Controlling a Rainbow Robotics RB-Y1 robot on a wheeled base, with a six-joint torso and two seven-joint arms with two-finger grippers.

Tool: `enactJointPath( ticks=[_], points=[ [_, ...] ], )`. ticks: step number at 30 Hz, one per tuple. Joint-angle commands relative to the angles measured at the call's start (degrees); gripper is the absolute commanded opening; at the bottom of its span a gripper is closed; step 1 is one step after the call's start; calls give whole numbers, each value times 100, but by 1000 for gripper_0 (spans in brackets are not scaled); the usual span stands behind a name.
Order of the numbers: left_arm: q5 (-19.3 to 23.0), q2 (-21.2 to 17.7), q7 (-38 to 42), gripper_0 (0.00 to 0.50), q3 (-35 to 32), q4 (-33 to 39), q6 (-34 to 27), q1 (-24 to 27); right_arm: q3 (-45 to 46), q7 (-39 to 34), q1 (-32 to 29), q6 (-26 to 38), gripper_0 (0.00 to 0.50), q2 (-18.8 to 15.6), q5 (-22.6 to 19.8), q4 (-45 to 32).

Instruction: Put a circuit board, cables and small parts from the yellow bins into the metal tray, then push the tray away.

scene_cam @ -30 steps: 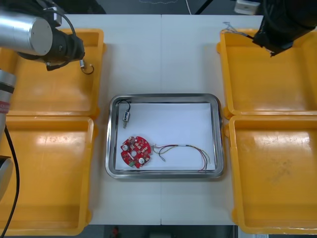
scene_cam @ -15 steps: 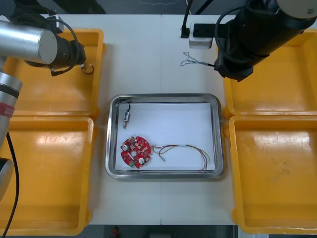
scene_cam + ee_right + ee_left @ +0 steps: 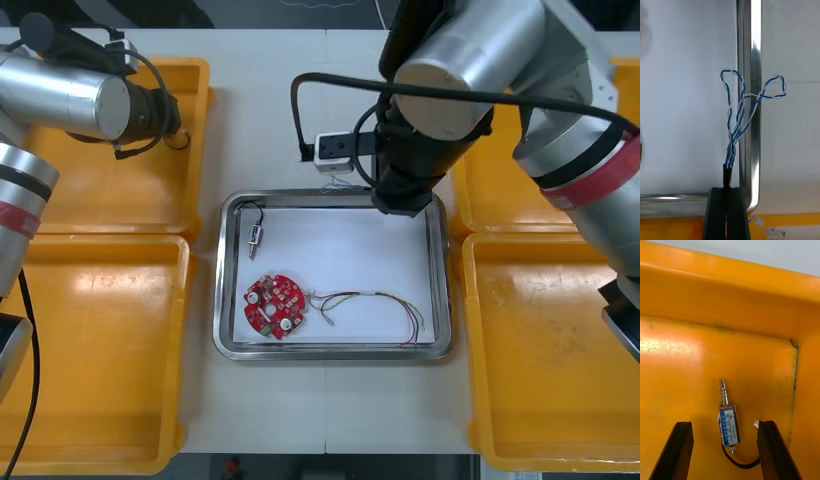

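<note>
Held the twisted blue and white cable point(image 3: 738, 112) clamped in the right hand point(image 3: 727, 191), loops straddling the far rim of the metal tray point(image 3: 750, 56), so likely needed carrying inward before release; poised the left hand point(image 3: 724, 423), fingers apart, over a small metal part point(image 3: 728, 425) in the far-left yellow bin point(image 3: 715, 296).

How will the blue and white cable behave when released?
Probably light and springy: pinched at one end by the right gripper, the blue and white cable holds open loops. One loop crosses the metal tray rim, so it may snag. Left gripper hovers open in a yellow bin.
</note>
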State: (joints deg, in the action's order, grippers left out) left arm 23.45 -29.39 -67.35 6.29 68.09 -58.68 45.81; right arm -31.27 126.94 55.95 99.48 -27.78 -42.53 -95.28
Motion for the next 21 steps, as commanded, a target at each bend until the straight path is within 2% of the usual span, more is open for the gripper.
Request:
enactJointPath(
  ticks=[1,12,21],
  points=[
    [-86,-40,-481,500,214,-190,305,385,-512,-179,21,-562,0,133,95,387],
    [-86,-32,-516,500,390,-700,665,596,-1259,-231,-76,-1300,0,133,69,853],
    [-86,-40,-533,500,619,-937,1034,587,-1400,-196,-243,-1388,0,97,51,853]
  ],
)
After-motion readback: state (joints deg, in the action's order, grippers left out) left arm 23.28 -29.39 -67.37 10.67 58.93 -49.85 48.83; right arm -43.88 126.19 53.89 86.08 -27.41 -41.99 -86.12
